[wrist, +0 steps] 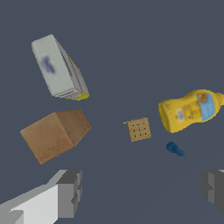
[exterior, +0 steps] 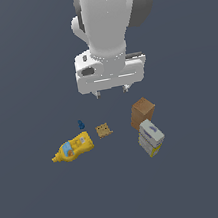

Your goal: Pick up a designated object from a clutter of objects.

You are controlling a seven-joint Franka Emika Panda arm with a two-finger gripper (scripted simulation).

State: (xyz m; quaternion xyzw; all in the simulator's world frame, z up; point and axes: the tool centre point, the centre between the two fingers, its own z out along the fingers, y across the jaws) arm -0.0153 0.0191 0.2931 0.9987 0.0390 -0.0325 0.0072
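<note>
Blue-labelled yellow bottle [wrist: 190,110], text illegible

bottle [exterior: 73,148] yellow, blue label | item [exterior: 81,124] dark blue | box [exterior: 142,111] brown | square [exterior: 103,129] tan

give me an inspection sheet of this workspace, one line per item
surface: flat dark grey floor, unmarked.
job's thing: tiny blue item, lying free beside the bottle's wide end, touching nothing.
clutter: yellow bottle on its side; tan square flat; brown box tilted, right by the carton, contact unclear.
gripper: gripper open, empty, above the objects, fingers wide apart.
cables: nothing seen.
surroundings: nothing seen beyond the floor.
</note>
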